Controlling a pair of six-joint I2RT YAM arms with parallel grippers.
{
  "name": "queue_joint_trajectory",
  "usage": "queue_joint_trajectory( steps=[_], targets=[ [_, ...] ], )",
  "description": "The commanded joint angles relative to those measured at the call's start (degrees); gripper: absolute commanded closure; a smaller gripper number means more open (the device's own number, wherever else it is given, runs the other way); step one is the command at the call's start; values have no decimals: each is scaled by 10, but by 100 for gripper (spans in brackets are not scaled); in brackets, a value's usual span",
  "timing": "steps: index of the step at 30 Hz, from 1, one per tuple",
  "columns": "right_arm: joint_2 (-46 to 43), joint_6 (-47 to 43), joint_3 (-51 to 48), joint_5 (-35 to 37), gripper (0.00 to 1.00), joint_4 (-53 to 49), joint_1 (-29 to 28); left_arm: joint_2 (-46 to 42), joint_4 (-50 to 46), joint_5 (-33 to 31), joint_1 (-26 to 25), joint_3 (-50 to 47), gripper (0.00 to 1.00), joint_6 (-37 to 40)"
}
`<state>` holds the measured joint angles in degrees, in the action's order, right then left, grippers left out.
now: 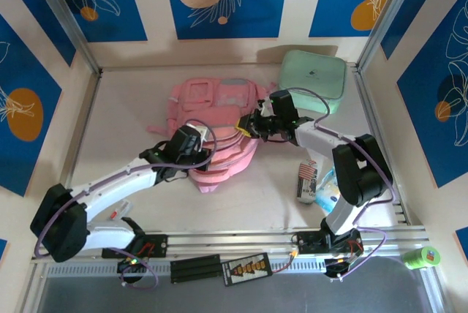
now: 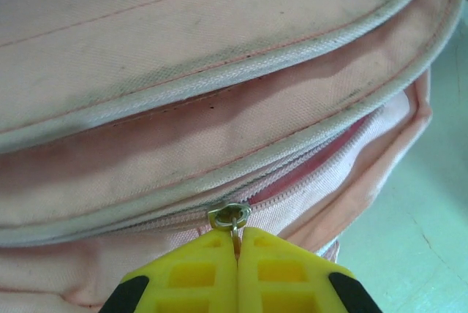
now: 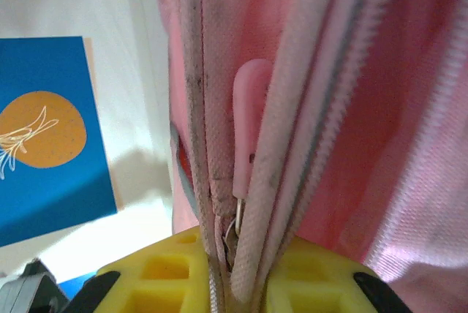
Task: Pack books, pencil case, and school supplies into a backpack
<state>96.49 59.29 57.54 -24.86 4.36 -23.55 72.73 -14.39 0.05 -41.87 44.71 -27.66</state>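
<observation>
The pink backpack (image 1: pixel 212 101) lies flat in the middle of the table. My left gripper (image 1: pixel 191 140) sits at its near left edge. In the left wrist view its yellow fingers (image 2: pixel 197 273) are shut on the metal zipper pull (image 2: pixel 232 216), and the zipper is parted to the right of the pull, showing red lining. My right gripper (image 1: pixel 252 124) is at the backpack's right side. In the right wrist view it (image 3: pixel 241 280) is slightly open around the piped fabric edge (image 3: pixel 259 203) beside a pink rubber zipper tab (image 3: pixel 246 123). The books are out of view.
A mint-green rounded box (image 1: pixel 314 79) stands at the back right, close behind the right arm. A small can (image 1: pixel 307 181) and a blue-white packet (image 1: pixel 327 189) lie by the right arm's base. A green tape roll (image 1: pixel 423 257) sits outside the frame rail.
</observation>
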Motion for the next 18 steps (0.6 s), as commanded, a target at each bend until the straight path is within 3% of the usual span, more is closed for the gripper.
queue_joint_trajectory(
  steps=[1, 9, 18],
  targets=[
    [-16, -29, 0, 44, 77, 6, 12, 19, 39, 68, -23, 41, 100, 15],
    [-105, 61, -74, 83, 47, -5, 1, 76, 55, 92, -39, 92, 100, 13],
    [-156, 180, -118, 217, 41, -1, -88, 99, 78, 104, -45, 117, 100, 11]
  ],
)
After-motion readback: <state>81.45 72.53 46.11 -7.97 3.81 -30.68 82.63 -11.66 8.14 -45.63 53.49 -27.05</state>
